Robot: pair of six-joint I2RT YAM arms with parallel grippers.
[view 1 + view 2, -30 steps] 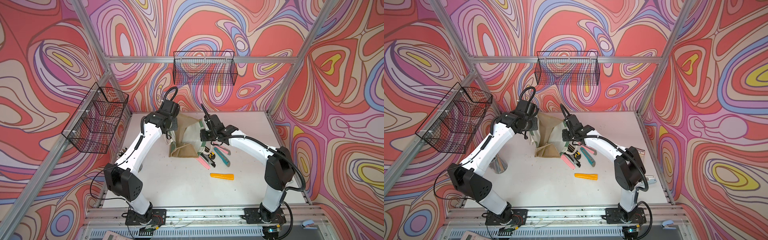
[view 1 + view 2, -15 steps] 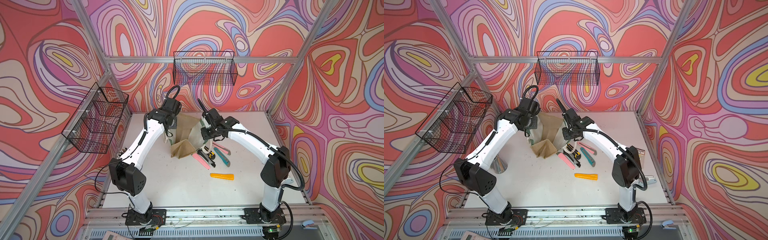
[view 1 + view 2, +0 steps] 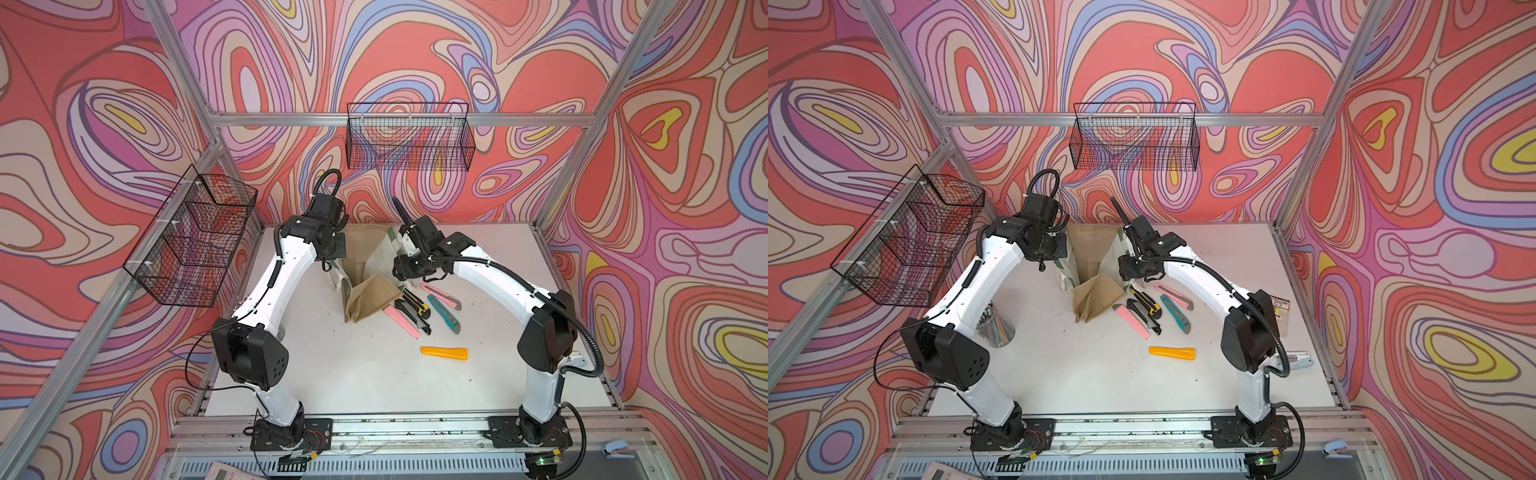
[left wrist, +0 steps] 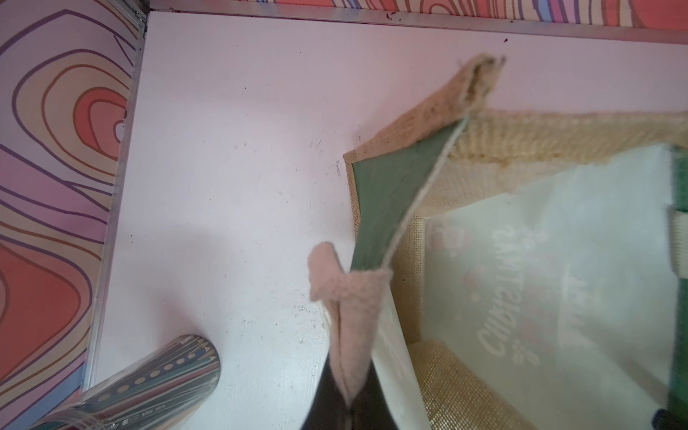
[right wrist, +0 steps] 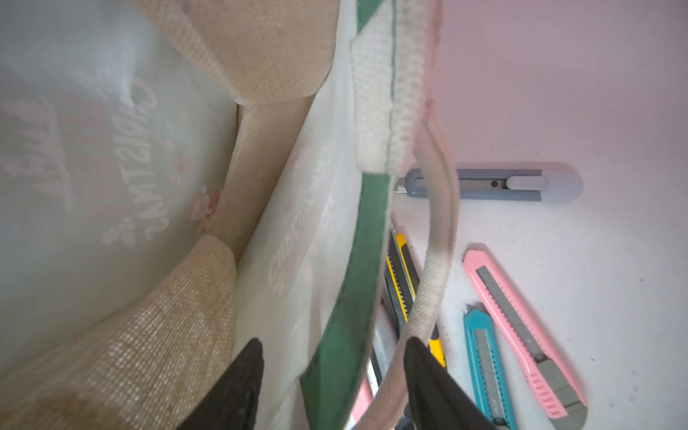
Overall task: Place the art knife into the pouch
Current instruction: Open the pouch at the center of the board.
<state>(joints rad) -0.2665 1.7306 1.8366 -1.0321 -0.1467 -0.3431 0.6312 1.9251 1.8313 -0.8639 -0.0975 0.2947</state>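
The pouch (image 3: 365, 270) stands near the back of the table with its mouth spread wide, tan jute with a green panel (image 4: 383, 208). My left gripper (image 4: 348, 405) is shut on the pouch's pale rope handle (image 4: 346, 320). My right gripper (image 5: 333, 346) is open. Its fingers stand either side of the green rim (image 5: 357, 283), and the other handle (image 5: 439, 231) rests against one finger. Several art knives lie on the table right of the pouch: pink (image 3: 401, 320), black and yellow (image 3: 415, 301), teal (image 3: 444, 313) and orange (image 3: 444, 353). None is held.
Black wire baskets hang on the back wall (image 3: 409, 139) and the left wall (image 3: 193, 241). A metal pencil cup (image 3: 994, 328) stands under my left arm. A grey knife (image 5: 491, 184) lies right of the pouch. A white stapler (image 3: 1298, 359) sits at the right edge.
My right gripper has opened and let go of the pouch's rim. Both arms moved a little, and the pouch's mouth now stands wider.
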